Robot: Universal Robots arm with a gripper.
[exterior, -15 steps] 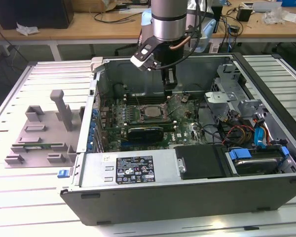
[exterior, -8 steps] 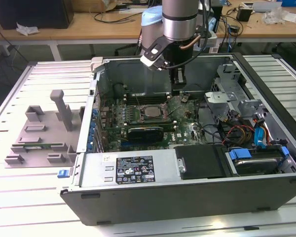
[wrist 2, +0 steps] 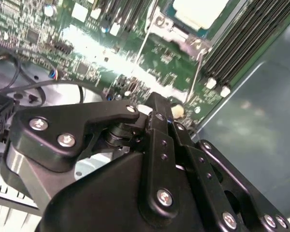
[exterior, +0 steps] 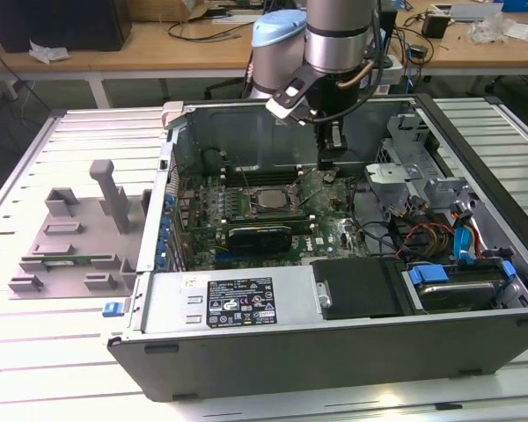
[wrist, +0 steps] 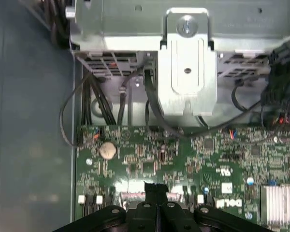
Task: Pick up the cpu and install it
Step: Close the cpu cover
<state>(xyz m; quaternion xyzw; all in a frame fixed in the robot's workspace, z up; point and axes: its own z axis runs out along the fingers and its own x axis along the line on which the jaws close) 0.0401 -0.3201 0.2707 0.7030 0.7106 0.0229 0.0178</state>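
Observation:
The cpu (exterior: 267,199) lies flat in the socket on the green motherboard (exterior: 326,207) inside the open computer case; its pale shiny top with a thin green rim is also seen in the second wrist view (wrist 2: 199,10). A thin metal socket lever (wrist 2: 195,72) runs beside it. My gripper (exterior: 328,165) hangs low over the board, just to the exterior view's right of the socket and apart from the cpu. Its black fingers (wrist: 154,189) are pressed together with nothing between them; the second wrist view shows them tapering to one tip (wrist 2: 157,102).
Case walls (exterior: 475,167) enclose the board. A metal drive cage (wrist: 187,63) and cable bundles (exterior: 422,236) crowd the exterior view's right. The power supply (exterior: 238,301) sits at the front, a black card (exterior: 260,236) below the socket. A grey fixture tray (exterior: 70,237) stands outside at left.

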